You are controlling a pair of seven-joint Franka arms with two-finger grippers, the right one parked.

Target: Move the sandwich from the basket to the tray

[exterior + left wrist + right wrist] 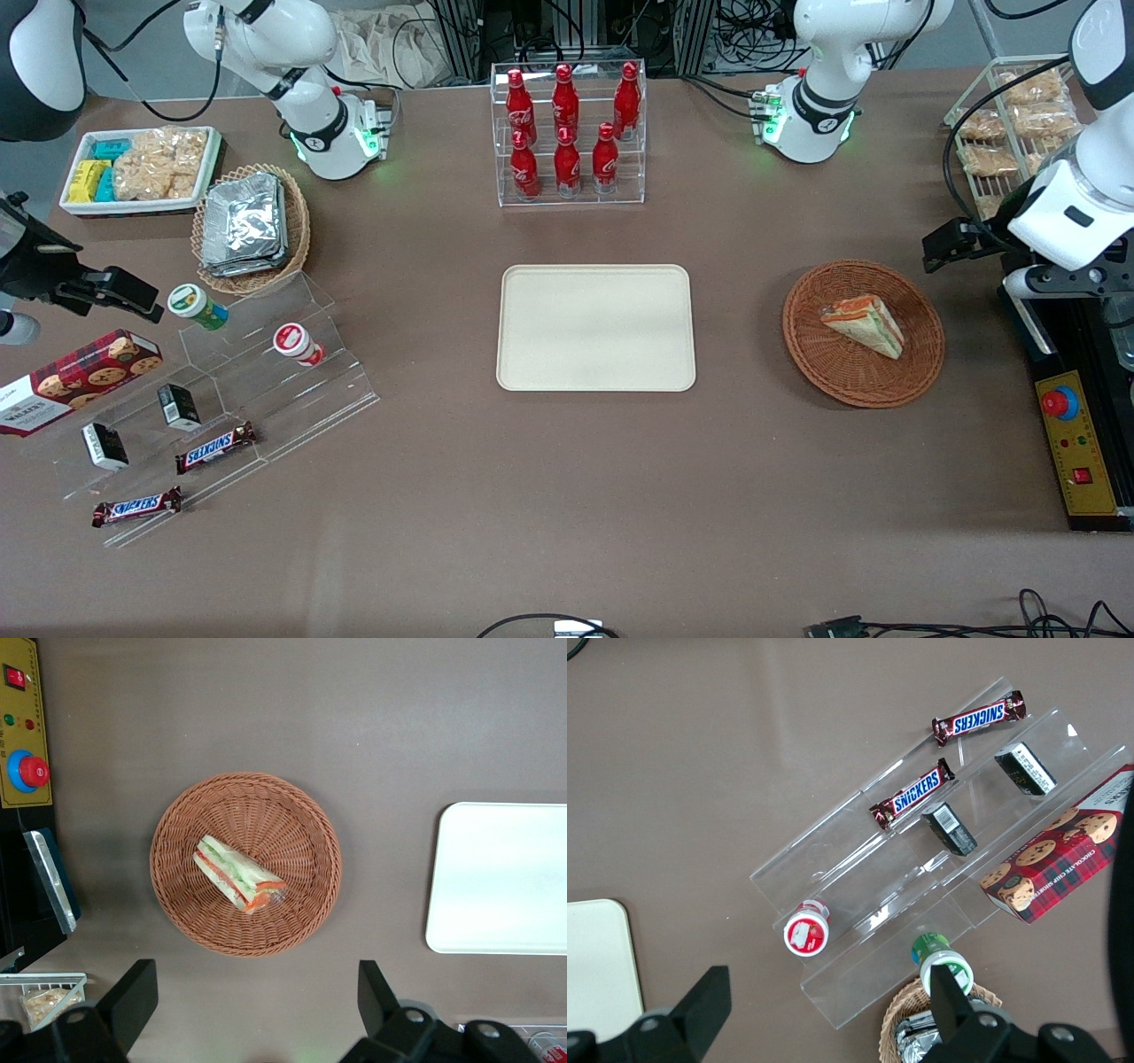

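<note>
Brown tabletop is lying bare all around the cream tray [595,327], which is sitting flat in the middle with nothing on it and open room on all 4 sides. Farther from the front camera, a clear rack [569,133] is holding 6 red bottles, well apart from the tray's rim. Toward my end of the table, the reddish-brown basket [917,359] is resting with a clear strip of table between its woven edge and the tray. The sandwich [864,324] is lying in the basket, roughly central, its wedge short of the rim all round.

My gripper [252,1014] is hanging high above the table beside the basket, well clear of its edge. My 2 fingers [133,997] are standing wide apart and are holding nothing; in my wrist view the basket [182,828] and sandwich [237,874] are showing between them, with the tray [500,877] lying near the basket but apart from it. A yellow control box [1077,452] is sitting at the table's edge near my arm.
</note>
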